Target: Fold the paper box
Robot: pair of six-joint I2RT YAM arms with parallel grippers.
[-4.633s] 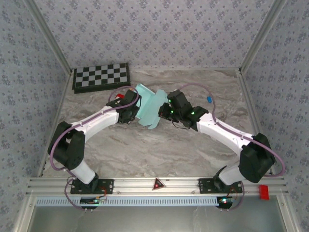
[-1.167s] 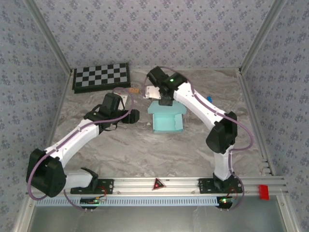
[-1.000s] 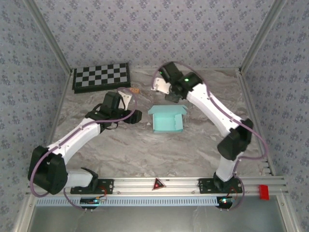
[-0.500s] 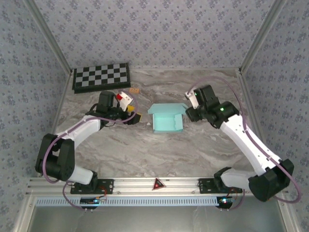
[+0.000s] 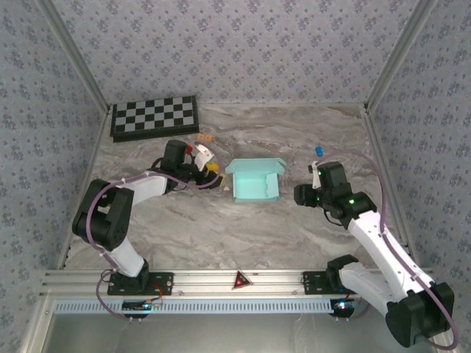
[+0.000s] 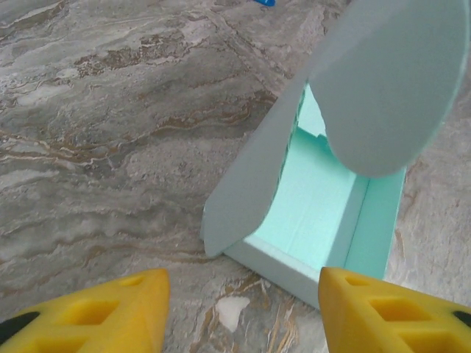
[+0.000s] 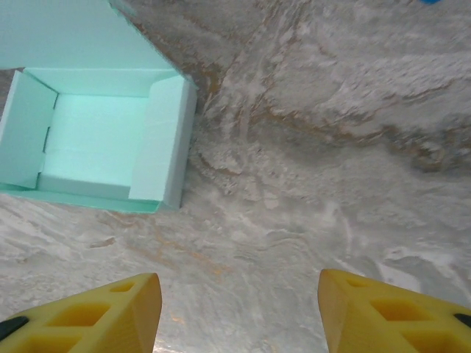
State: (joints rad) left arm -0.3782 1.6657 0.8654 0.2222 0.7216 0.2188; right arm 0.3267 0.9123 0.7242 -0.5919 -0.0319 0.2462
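Top external: paper box formed, lid not yet closed

1. Table (image 5: 243, 228). Marble-patterned surface that carries every item below.
2. Checkerboard (image 5: 154, 116). Lies flat at the far left corner, well apart from the work.
3. Paper box (image 5: 255, 184). Pale cyan card at the centre of the table, between the two grippers. The walls are up and the tray is open from above. The lid (image 5: 254, 165) stands raised along the far edge, and its rounded tuck flap (image 6: 383, 81) looms large in the left wrist view. Judged: forming is largely done and closing the lid remains.
4. Left gripper (image 5: 215, 175). Just beside the box's left wall, not touching it. Yellow fingers parted, nothing between them.
5. Right gripper (image 5: 300, 193). Near the box's right side, apart from it. Fingers spread wide, empty.
6. Blue piece (image 5: 319, 151), far right, and orange scrap (image 5: 205, 137), beside the checkerboard. Both too small to identify.

Hazards, as judged:
- The card is light and nothing holds it, so a one-sided push on the lid would likely slide or spin the box.
- The tuck flap may land outside the near wall and crease instead of slipping in.
- A side wall may spring outward if knocked.
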